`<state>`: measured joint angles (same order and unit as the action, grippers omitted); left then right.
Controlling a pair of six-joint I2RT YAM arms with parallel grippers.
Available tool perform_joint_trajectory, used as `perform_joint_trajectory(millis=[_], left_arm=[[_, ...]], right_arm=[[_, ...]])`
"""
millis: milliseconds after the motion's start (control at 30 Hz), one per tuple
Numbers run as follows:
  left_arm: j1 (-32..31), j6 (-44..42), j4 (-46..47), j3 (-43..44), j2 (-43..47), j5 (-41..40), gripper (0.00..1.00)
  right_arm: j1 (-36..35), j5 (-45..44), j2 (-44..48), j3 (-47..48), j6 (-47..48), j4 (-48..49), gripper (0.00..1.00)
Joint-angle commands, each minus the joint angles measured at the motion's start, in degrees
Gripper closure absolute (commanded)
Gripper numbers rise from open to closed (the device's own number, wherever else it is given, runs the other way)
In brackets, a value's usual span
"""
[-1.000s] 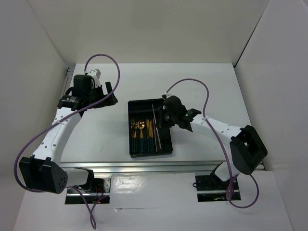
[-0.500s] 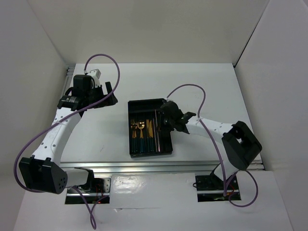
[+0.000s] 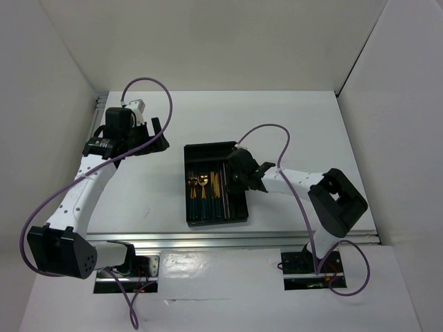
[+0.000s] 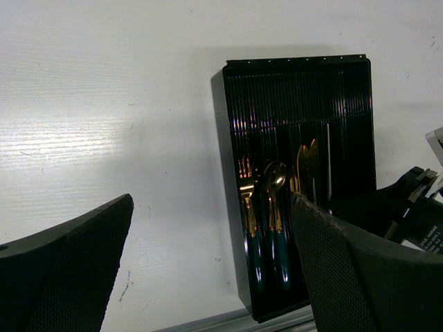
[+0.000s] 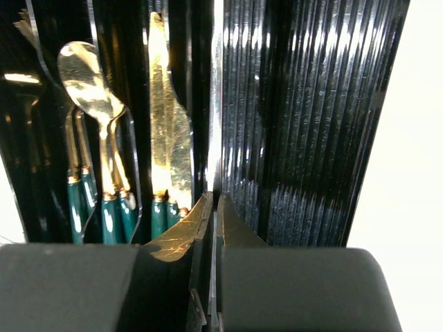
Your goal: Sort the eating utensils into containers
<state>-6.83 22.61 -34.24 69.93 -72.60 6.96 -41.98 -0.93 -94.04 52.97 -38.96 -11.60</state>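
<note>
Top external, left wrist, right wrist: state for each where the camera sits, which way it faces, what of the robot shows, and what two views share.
Top external: above and behind the robot, looking down on the table; left arm and right arm show.
Left wrist: above the open left gripper, looking down at the black tray; its fingers flank it.
Right wrist: behind the right gripper, low over the tray, facing along its compartments; its fingers pinch the grey stick.
Shared: both wrist views show the gold knives.

White table (image 3: 159, 190), soft glare patches; plain white walls (image 3: 208, 41) on three sides; aluminium rail (image 3: 228, 238) along near edge
</note>
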Motion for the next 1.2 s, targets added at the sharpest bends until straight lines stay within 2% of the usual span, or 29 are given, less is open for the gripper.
perform_joint_trajectory(millis=[0, 967, 1067, 1100, 1167], left_arm=[[0.33, -0.81, 1.1, -0.15, 0.62, 0.77, 0.0], [0.33, -0.81, 1.1, -0.15, 0.62, -0.28, 0.0], [0.33, -0.81, 1.1, -0.15, 0.62, -0.28, 0.0], [0.33, -0.81, 1.1, -0.15, 0.62, -0.28, 0.0], [0.33, -0.81, 1.1, -0.15, 0.62, -0.28, 0.0]], right_arm=[[-0.74, -0.83, -1.15, 0.99, -0.24, 1.05, 1.0], [-0.74, 0.31, -5.19, 4.77, 0.82, -1.15, 1.0], [-0.74, 0.84, -5.72, 5.38, 0.82, -1.15, 0.93], [-0.74, 0.84, -5.72, 5.39, 1.34, -1.76, 0.86], [-0.74, 0.32, -5.72, 5.91, 1.34, -2.37, 0.8]])
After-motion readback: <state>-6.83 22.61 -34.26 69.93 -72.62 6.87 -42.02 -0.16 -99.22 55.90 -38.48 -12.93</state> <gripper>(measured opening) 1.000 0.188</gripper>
